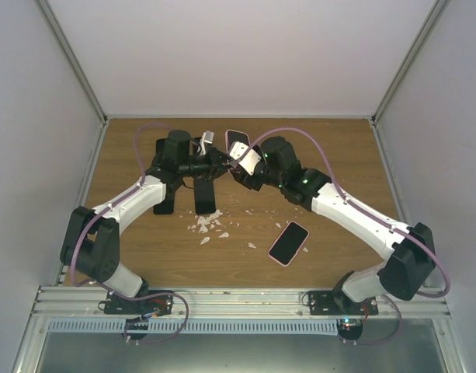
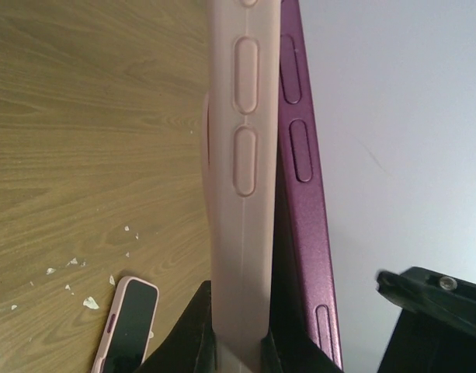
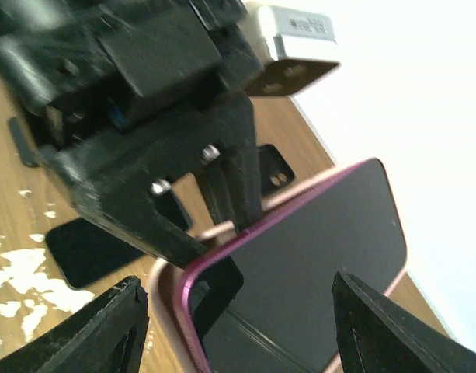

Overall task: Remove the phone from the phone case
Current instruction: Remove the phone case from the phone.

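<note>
Centre-back of the table (image 1: 342, 159), both arms are nose to nose. The left fingers (image 2: 183, 346) are clamped tight on the pale pink phone case (image 2: 244, 233), holding it up off the wood, edge-on to the left wrist camera, with its moulded button covers in a clear row. Right beside it is the phone (image 3: 315, 256), magenta-rimmed with a dark screen. Its side runs against the case wall along the upper stretch, while lower down the two stand apart at the fingers. From the right wrist view, the far end of the phone sits in the pink rim and the end by the left fingers pokes out.

The right fingers (image 3: 105, 330) are apart, one on each side of the phone and straddling the screen, with a gap showing on both sides, so no contact there.

Down on the table, a second phone in a pink case (image 1: 289, 243) lies flat near the right arm. Two flat black pieces (image 1: 204, 194) lie under the left arm, and white flecks (image 1: 210, 225) are scattered just in front of them.
</note>
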